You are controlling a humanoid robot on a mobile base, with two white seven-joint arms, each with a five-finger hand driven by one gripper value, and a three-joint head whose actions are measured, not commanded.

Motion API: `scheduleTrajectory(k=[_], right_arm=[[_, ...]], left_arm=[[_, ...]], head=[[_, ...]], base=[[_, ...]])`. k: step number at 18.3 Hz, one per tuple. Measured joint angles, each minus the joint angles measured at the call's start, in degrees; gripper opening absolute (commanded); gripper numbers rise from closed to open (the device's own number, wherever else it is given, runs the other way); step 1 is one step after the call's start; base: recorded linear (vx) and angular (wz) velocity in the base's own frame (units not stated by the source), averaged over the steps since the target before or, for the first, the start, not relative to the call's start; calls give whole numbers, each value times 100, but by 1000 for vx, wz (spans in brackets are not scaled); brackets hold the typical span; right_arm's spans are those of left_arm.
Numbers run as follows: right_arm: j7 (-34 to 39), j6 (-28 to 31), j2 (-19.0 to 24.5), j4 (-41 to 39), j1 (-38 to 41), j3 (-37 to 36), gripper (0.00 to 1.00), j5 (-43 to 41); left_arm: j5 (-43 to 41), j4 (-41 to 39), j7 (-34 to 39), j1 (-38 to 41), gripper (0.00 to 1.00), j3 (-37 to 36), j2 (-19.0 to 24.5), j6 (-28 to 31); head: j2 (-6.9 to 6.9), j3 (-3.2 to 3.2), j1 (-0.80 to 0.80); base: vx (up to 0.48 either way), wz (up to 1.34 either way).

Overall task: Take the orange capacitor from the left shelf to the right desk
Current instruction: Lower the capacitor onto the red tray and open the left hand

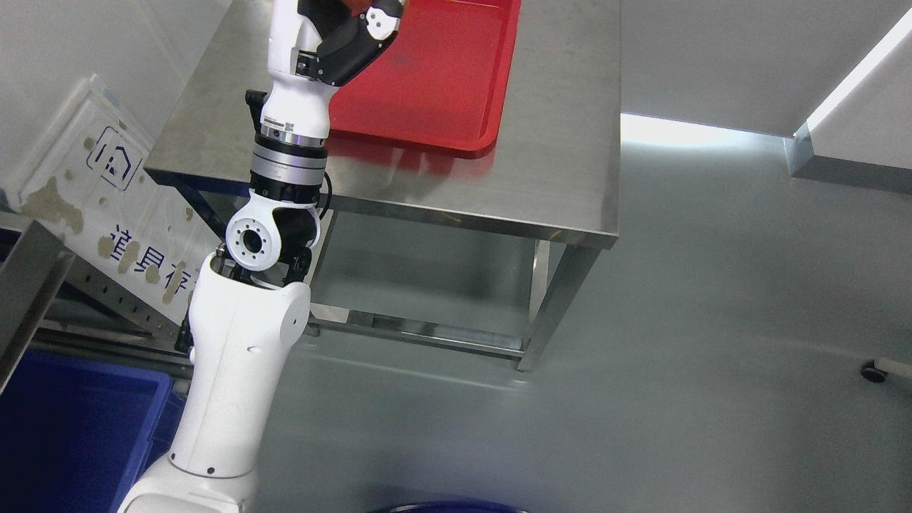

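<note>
I see steel desk (pixel 556 157) beneath left hand (pixel 349 35), red tray (pixel 442 85) on it directly under and right of hand; blue bin (pixel 71 427) far below hand, near arm base. Hand cut off by top edge, can't tell finger state. Orange speck at fingers, can't confirm capacitor

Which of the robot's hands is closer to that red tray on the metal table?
The left. The left hand reaches over the red tray at the picture's top edge, where it is partly cut off. The right hand is not in view, so its distance cannot be judged.
</note>
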Motion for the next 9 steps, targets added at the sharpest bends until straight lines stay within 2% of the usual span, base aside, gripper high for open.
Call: scheduleTrajectory(k=[3, 9], right_arm=[[0, 0, 0, 0, 0, 0, 100, 0], [1, 7, 0, 0, 1, 0, 100, 0]], left_arm=[[5, 64, -51, -20, 2, -61, 0, 219], [-57, 278, -93, -127, 3, -372, 0, 1344]], head=[[0, 0, 0], [0, 0, 0]], base=[[256, 38], [154, 5]])
